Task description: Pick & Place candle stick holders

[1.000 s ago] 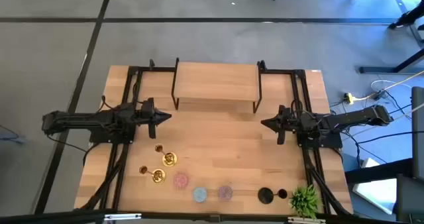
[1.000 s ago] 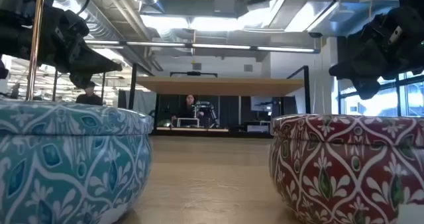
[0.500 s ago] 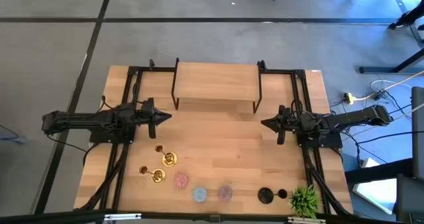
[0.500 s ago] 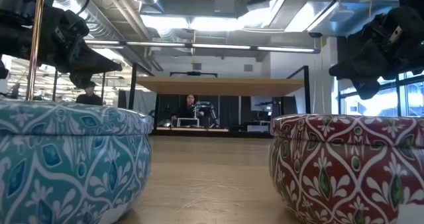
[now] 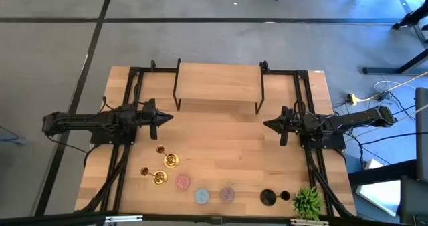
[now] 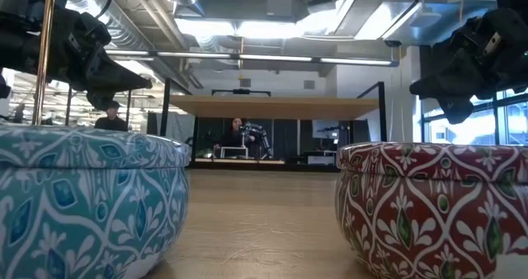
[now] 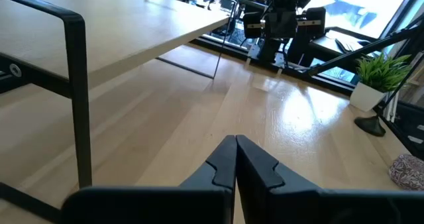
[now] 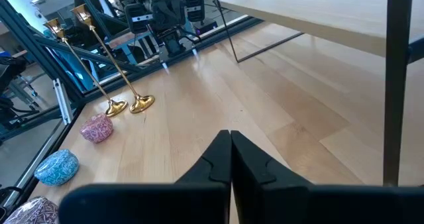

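Two gold candle stick holders [image 5: 171,160] [image 5: 158,178] stand upright on their round bases at the table's near left. Along the near edge sit a pink holder [image 5: 182,182], a light blue one [image 5: 201,196] and a purple one [image 5: 227,194]. A black stick holder [image 5: 268,198] stands to their right. The right wrist view shows the gold bases [image 8: 141,103], the pink holder [image 8: 97,127] and the light blue holder [image 8: 57,168]. My left gripper [image 5: 170,117] hovers shut at mid-left, my right gripper [image 5: 265,124] shut at mid-right. They point at each other and hold nothing.
A raised wooden shelf [image 5: 217,82] on black legs stands at the far middle. A small green plant [image 5: 307,201] sits at the near right corner. In the low view a teal patterned bowl [image 6: 82,196] and a red one [image 6: 437,205] stand close to the camera.
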